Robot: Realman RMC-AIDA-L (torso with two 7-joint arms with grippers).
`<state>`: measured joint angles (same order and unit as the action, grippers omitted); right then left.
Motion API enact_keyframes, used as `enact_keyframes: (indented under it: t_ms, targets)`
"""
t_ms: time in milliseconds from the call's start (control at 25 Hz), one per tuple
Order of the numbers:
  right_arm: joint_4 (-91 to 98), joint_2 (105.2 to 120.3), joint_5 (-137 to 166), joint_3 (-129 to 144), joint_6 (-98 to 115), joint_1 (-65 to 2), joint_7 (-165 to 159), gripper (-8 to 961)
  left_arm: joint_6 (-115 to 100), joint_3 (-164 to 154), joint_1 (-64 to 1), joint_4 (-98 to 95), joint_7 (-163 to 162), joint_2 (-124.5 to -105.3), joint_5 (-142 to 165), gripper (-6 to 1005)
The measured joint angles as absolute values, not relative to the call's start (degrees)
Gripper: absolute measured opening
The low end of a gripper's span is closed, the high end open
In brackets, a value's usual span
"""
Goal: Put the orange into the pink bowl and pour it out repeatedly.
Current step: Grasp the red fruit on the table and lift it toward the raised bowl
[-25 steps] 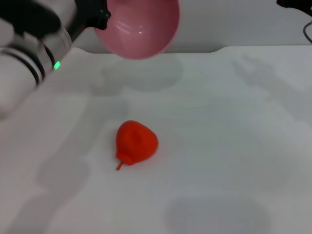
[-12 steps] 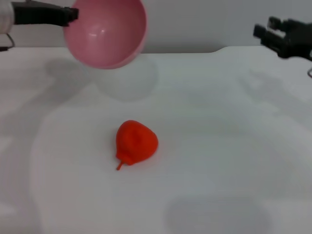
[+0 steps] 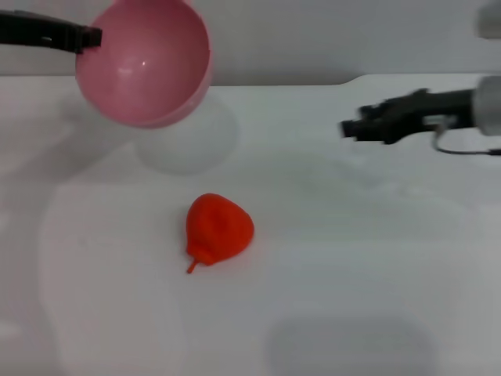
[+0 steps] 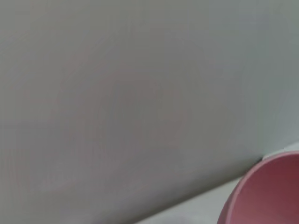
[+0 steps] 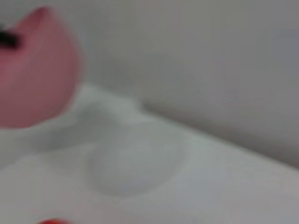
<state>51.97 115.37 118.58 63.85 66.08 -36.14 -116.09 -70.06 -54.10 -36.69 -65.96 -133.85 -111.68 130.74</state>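
Note:
The orange (image 3: 220,227) lies on the white table (image 3: 352,258) near the middle, its stem end toward the front left. The pink bowl (image 3: 145,63) hangs in the air at the back left, tipped on its side with the empty inside facing me. My left gripper (image 3: 92,36) is shut on the bowl's rim from the left. Reaching in from the right above the table, my right gripper (image 3: 350,128) is well to the right of the orange and farther back. The left wrist view shows the bowl's edge (image 4: 268,193). The right wrist view shows the bowl (image 5: 35,86) and a sliver of the orange (image 5: 49,221).
The table's back edge (image 3: 313,81) meets a plain grey wall. The bowl casts a round shadow (image 3: 188,141) on the table below it.
The left gripper has carried the tilted bowl leftward and slightly down. The right arm has come in from the far right toward the middle, lower over the table. The orange has not moved.

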Motion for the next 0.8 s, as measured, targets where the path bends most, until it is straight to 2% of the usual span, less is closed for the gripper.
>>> enact_keyframes:
  t_ms: [280, 680, 800]
  targets:
    - [51.83, 118.29, 128.17, 65.64, 77.75, -48.15, -118.65, 461, -72.25, -54.08, -37.87, -65.4, -133.96, -112.18, 133.86, 41]
    - [49.29, 119.02, 126.68, 75.16, 78.59, -55.49, -119.98, 480, -73.12, -54.38, -36.91, -65.12, -134.66, -112.67, 133.95, 42]
    - [47.74, 119.15, 126.56, 76.64, 77.09, -56.31, -119.99, 592, -73.4, -54.38, -36.88, -65.12, -134.66, -112.9, 133.95, 42]
